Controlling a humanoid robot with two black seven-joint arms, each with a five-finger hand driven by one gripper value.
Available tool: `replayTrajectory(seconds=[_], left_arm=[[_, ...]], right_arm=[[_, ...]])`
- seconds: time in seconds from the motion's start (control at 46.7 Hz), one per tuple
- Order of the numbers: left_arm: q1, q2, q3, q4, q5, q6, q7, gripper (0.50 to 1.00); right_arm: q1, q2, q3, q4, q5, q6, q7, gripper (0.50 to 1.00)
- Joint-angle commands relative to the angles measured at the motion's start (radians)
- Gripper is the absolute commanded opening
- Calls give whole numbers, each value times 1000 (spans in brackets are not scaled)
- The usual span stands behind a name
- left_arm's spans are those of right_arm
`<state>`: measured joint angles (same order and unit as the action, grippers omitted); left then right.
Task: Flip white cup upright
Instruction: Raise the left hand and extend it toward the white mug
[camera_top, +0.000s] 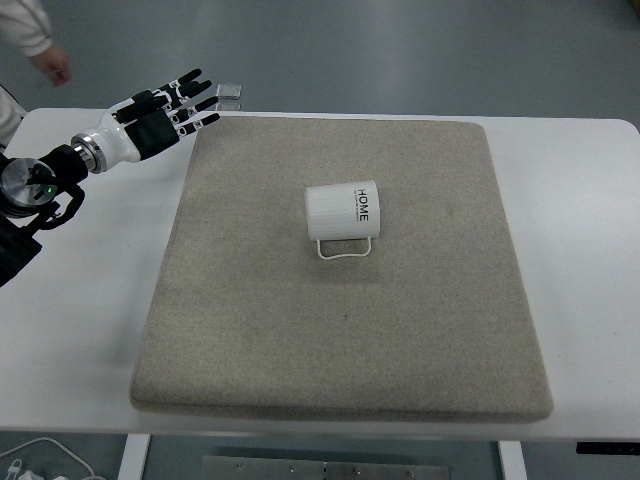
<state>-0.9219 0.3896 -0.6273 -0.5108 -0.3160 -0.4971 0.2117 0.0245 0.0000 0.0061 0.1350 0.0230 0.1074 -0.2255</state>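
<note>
Lying on its side near the middle of the grey felt mat, the white cup printed with HOME, its thin wire-like handle pointing toward the near edge and resting on the mat. Reaching in from the left over the far left corner of the white table, the left hand, fingers spread out straight and holding nothing, well apart from the cup and just at the mat's far left corner. Showing at the far left corner of the view, a person's hand and pale sleeve, beyond the table.
</note>
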Motion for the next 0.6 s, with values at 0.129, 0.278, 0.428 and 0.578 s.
replayTrajectory(seconds=[0.129,0.278,0.428,0.578], left_arm=[[-8,0,-2,-2,-2,0,0,994],[-17,0,-2,-5,-2,2,2,994],[-26,11,0,-9,0,2,0,994],[-25,17,-28,-9,-9,2,0,996]], right_arm=[[0,0,0,0,0,0,0,930],[0,0,0,0,0,0,0,930],[0,0,0,0,0,0,0,930],[0,0,0,0,0,0,0,930]])
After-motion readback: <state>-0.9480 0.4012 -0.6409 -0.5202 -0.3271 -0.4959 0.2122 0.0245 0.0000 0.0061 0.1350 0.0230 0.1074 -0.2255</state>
